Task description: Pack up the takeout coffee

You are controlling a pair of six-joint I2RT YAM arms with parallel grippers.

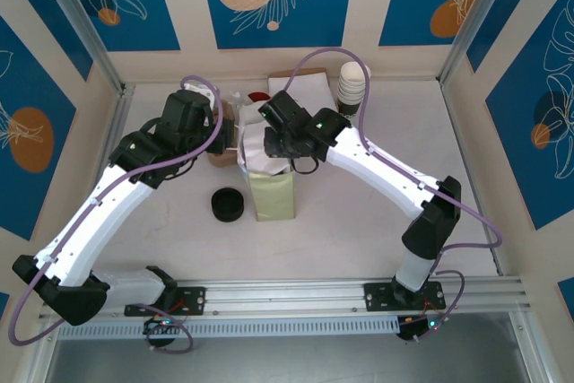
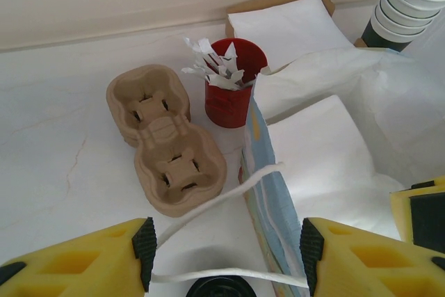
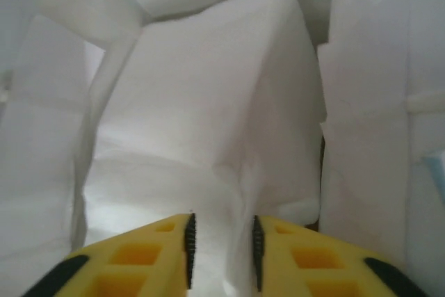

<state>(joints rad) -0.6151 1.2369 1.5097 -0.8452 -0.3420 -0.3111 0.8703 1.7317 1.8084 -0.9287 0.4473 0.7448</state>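
Two grippers working at the open bag

Right gripper [image 3: 222, 220] is hanging inside the paper bag [image 1: 272, 193], its jaws standing a little apart and holding nothing, with white folds lying below them. Left gripper [image 2: 227, 245] is standing open beside the bag's rim, the handle cord [image 2: 215, 202] passing between its fingers, not pinched. Where the takeout coffee is sitting I cannot tell; I am guessing it is hidden low in the bag. To finish well, the right arm should be rising straight up without catching the paper, while the left is steadying the mouth
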